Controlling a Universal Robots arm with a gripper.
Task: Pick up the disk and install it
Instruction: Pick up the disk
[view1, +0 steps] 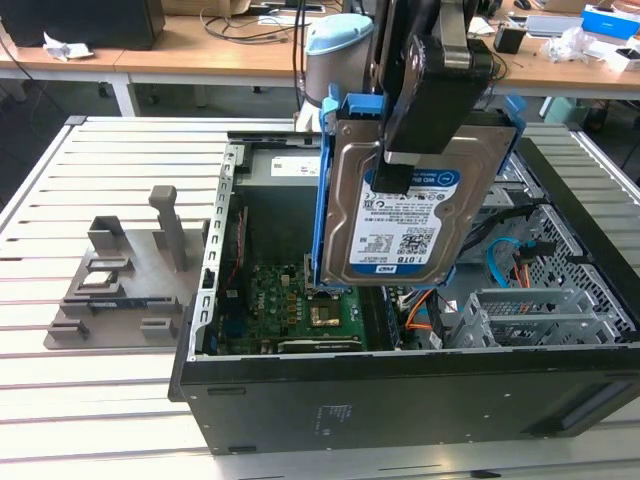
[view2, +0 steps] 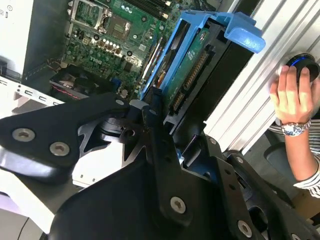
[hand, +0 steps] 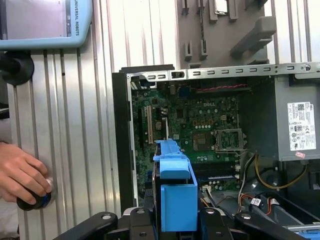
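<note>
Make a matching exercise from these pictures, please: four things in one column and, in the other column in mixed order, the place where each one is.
Things:
1. the disk
2. the motherboard
3. the grey fixture
4. the person's hand

Places:
A. on the table, at the exterior view's left of the computer case
B. on a round black knob on the table
C. held in the gripper above the open case
D. lying inside the case

Pairs: 1-C, 2-D, 3-A, 4-B
</note>
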